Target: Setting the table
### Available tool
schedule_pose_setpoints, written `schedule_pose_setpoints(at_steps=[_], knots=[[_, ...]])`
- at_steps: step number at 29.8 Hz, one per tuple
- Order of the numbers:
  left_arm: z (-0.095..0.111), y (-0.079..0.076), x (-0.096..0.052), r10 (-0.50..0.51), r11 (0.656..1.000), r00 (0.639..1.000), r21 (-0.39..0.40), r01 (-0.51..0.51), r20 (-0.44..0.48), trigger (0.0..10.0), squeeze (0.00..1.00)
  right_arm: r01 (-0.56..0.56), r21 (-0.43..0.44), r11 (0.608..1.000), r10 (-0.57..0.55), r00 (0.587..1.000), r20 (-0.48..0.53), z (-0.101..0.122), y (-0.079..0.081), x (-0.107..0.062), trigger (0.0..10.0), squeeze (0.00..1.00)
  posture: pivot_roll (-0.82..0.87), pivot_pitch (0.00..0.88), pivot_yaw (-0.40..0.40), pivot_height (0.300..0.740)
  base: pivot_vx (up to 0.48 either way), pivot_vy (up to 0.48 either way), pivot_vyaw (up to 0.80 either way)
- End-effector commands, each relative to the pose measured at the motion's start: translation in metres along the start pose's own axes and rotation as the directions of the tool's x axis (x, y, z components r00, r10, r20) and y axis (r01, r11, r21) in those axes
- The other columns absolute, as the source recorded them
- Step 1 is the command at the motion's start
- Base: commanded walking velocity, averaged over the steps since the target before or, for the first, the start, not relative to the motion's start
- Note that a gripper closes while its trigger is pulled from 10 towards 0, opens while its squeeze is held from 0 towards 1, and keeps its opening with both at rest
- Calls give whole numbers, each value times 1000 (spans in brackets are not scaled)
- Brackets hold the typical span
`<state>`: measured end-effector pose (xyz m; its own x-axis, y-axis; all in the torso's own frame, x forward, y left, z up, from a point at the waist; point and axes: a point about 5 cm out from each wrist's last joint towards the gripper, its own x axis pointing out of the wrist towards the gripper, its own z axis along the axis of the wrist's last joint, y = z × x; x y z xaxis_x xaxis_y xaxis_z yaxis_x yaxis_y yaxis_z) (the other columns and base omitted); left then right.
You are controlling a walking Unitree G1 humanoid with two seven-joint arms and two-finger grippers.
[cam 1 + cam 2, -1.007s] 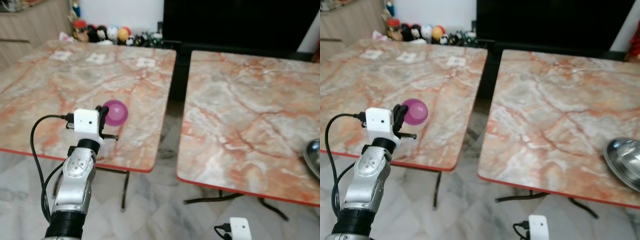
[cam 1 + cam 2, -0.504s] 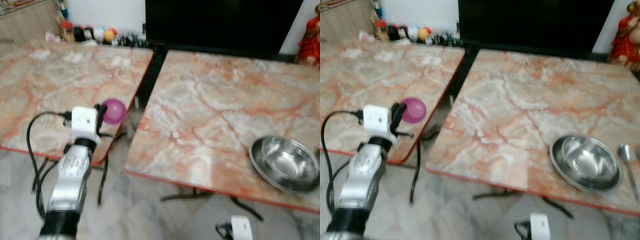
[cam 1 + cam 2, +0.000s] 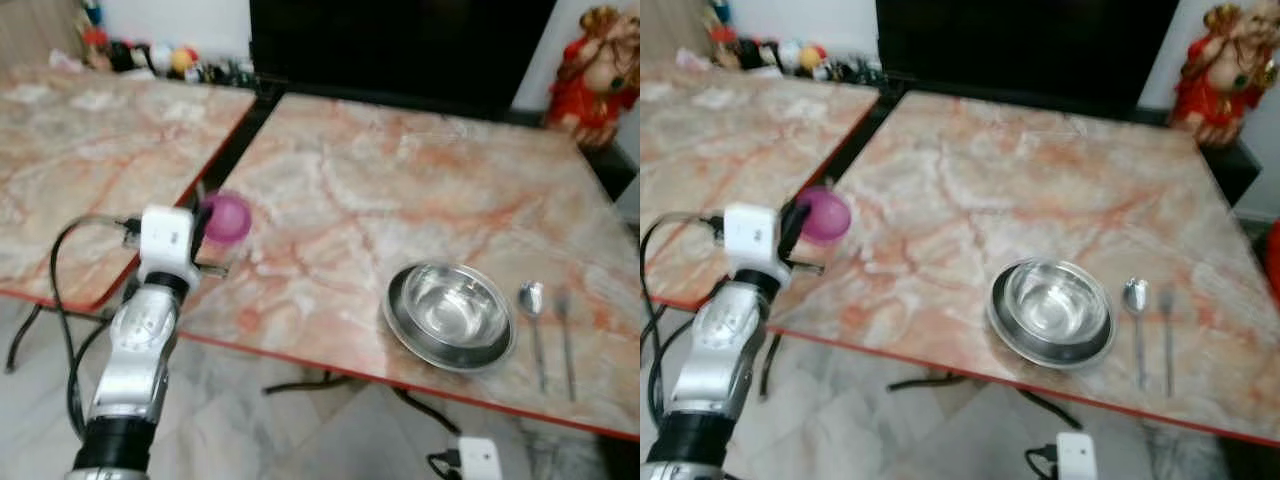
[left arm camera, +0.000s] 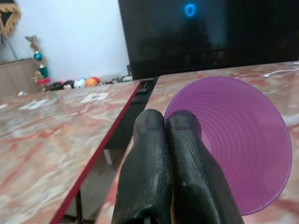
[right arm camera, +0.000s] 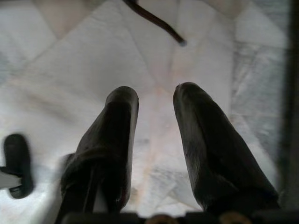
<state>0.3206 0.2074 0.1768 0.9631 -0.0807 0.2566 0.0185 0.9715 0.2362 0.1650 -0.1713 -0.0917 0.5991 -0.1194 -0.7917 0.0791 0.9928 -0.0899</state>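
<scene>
Left claw (image 4: 166,122) pinches the purple cup (image 3: 227,217) above the table's (image 3: 420,200) 9 o'clock edge; right claw (image 5: 156,100) hangs parted.

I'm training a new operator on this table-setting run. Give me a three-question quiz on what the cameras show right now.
1. True or false: the left end effector is shut on the purple cup.
2. Which lies nearest the steel bowl?
A. the spoon
B. the fork
C. the red figurine
3. Fill in: the right end effector hangs open over the ______.

Key:
1. True: its fingers pinch the cup's rim.
2. A: the spoon lies just to the bowl's right, the fork beyond it.
3. Floor.
</scene>
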Motion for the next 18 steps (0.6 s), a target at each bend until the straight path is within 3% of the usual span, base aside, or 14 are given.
schedule_pose_setpoints(at_steps=[1,18], knots=[[3,-10,4,-54,998,999,-10,54,5,10000,0,31,1,1000,-31,1000,-5,-1,-12,0,10000,0,78,0,-28,740,0,0,0],[2,-17,6,-134,987,991,-95,133,-5,10000,0,27,-9,1000,-27,1000,-5,-1,-13,0,10000,0,79,1,-38,740,0,0,0]])
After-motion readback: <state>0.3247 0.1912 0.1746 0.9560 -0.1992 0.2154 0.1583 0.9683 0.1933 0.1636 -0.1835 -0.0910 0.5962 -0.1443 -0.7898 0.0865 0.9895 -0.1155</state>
